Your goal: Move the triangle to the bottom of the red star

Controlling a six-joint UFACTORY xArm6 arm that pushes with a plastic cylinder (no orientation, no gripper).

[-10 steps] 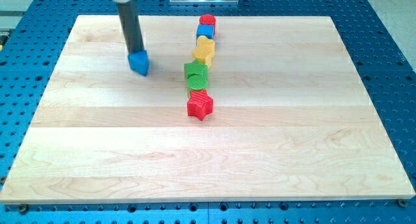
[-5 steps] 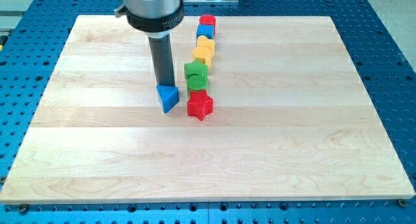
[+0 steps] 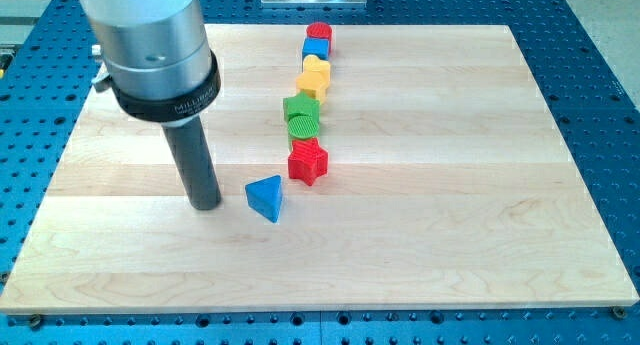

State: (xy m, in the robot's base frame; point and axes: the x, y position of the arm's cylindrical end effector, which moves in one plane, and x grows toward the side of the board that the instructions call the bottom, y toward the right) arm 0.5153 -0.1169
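Triangle work is nearly finishing: my tip (image 3: pixel 205 205) is resting towards the board's left edge, just left of the blue triangle (image 3: pixel 266 198) and apart from it. There being no pincer on this rod, I cannot tell of any opening or hold. To do the step well, I judge a short, slow push towards the view's right is needed, meeting the triangle's flat left face squarely so that it is not spinning, and stopping directly below the red star (image 3: pixel 308 161). The triangle is lying below and left of that ribbed, glossy star, near it but not touching. Above the star, matte blocks are running in a touching line towards the top edge of the pale, planked wooden board (image 3: pixel 480 225).
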